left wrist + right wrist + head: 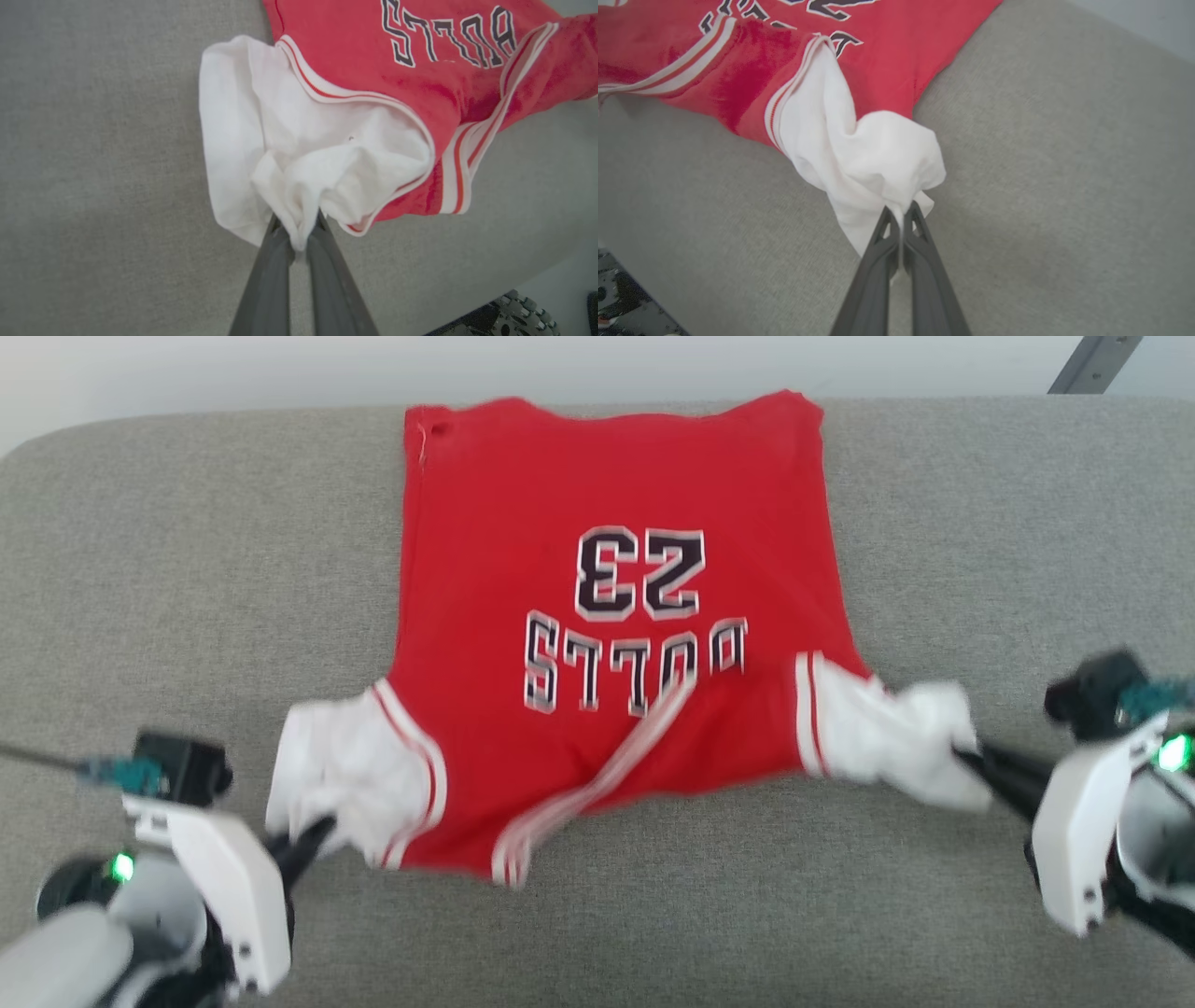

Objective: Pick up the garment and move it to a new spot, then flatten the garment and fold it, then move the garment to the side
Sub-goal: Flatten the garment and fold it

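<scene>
The garment [597, 616], a red jersey T-shirt with white sleeves and a black-outlined "23" print, lies spread across the grey surface, collar end nearest me and hem at the far edge. My left gripper [322, 829] is shut on the bunched white sleeve [299, 186] at the near left. My right gripper [966, 758] is shut on the other white sleeve [873, 163] at the near right. Both sleeves are pulled outward and puckered at the fingertips [280, 228] [889, 219]. The striped collar trim [597, 775] lies folded across the near red edge.
The grey fabric surface [168, 597] spreads wide on both sides of the shirt. Its far edge meets a pale wall [280, 364]. Beyond the surface's rim, a dark piece of metal equipment shows at a corner of each wrist view.
</scene>
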Controlling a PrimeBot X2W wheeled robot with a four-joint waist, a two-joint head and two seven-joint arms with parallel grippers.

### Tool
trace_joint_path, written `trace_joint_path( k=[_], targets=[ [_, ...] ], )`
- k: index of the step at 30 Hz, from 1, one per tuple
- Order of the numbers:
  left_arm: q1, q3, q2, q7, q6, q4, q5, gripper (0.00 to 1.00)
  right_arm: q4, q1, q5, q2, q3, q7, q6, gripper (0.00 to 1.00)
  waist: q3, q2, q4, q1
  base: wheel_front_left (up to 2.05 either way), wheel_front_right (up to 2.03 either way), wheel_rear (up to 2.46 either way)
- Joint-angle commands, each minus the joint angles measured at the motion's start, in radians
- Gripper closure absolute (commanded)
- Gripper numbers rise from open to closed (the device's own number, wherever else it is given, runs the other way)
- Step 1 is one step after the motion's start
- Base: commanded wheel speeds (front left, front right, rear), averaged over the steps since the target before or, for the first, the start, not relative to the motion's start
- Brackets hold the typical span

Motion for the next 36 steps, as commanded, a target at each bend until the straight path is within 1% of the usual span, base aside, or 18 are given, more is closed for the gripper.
trace_joint_path(
  k=[1,7,9,12,14,19,20,21,22,23,27,30,34,36],
  targets=[
    [0.037,-0.005,0.016,-0.01,0.019,-0.024,-0.006,1.0,-0.013,0.042,0.018,-0.012,-0.002,0.015,0.0,1.0,-0.001,0.0,0.001,0.0,0.0,0.0,0.0],
    [0.157,-0.035,0.055,0.0,0.091,-0.081,-0.044,1.0,-0.068,0.18,0.063,-0.054,-0.025,0.097,0.0,1.0,0.001,0.0,0.009,0.0,0.0,0.0,0.0],
    [0.181,-0.041,0.052,-0.005,0.104,-0.084,-0.057,1.0,-0.081,0.219,0.073,-0.061,-0.036,0.124,0.0,1.0,0.006,0.0,0.01,0.0,0.0,0.0,0.0],
    [0.203,-0.055,0.051,0.005,0.116,-0.07,-0.061,1.0,-0.086,0.251,0.068,-0.062,-0.051,0.139,0.0,1.0,0.012,0.0,0.011,0.0,0.0,0.0,0.0],
    [0.215,-0.063,0.042,0.007,0.123,-0.053,-0.068,1.0,-0.086,0.279,0.067,-0.055,-0.064,0.15,0.0,1.0,0.019,0.0,0.012,0.0,0.0,0.0,0.0],
    [0.221,-0.064,-0.001,-0.013,0.108,-0.012,-0.073,1.0,-0.07,0.316,0.045,-0.019,-0.092,0.163,0.0,1.0,0.034,0.0,0.011,0.0,0.0,0.0,0.0],
    [0.213,-0.064,-0.009,-0.018,0.104,0.0,-0.067,1.0,-0.07,0.321,0.027,-0.008,-0.102,0.165,0.0,0.8,0.04,0.0,0.011,0.0,0.0,0.0,0.0],
    [0.205,-0.059,-0.018,-0.027,0.098,0.004,-0.065,1.0,-0.07,0.323,0.019,0.0,-0.109,0.168,0.0,0.55,0.044,0.0,0.012,0.0,0.0,0.0,0.0],
    [0.198,-0.052,-0.025,-0.036,0.094,0.006,-0.067,1.0,-0.075,0.325,0.013,0.008,-0.117,0.173,0.0,0.2,0.047,0.0,0.013,0.0,0.0,0.0,0.0],
    [0.189,-0.048,-0.028,-0.044,0.089,0.007,-0.06,1.0,-0.082,0.323,0.005,0.014,-0.129,0.178,0.0,0.0,0.051,0.0,0.014,0.0,0.0,0.0,0.0],
    [0.174,-0.037,-0.042,-0.073,0.078,0.005,-0.047,1.0,-0.139,0.316,-0.022,0.035,-0.198,0.209,0.0,0.0,0.067,0.0,0.021,0.0,0.0,0.0,0.0],
    [0.159,-0.029,-0.053,-0.093,0.071,-0.003,-0.045,1.0,-0.197,0.309,-0.053,0.07,-0.28,0.252,0.0,0.0,0.081,0.0,0.029,0.0,0.0,0.0,0.0],
    [0.142,-0.026,-0.067,-0.105,0.063,-0.01,-0.031,1.0,-0.276,0.255,-0.117,0.145,-0.392,0.299,0.0,0.0,0.104,0.0,0.043,0.0,0.0,0.0,0.0],
    [0.129,-0.024,-0.077,-0.112,0.059,-0.014,-0.022,1.0,-0.292,0.206,-0.146,0.19,-0.427,0.315,0.0,0.0,0.118,0.0,0.053,0.0,0.0,0.0,0.0]
  ],
)
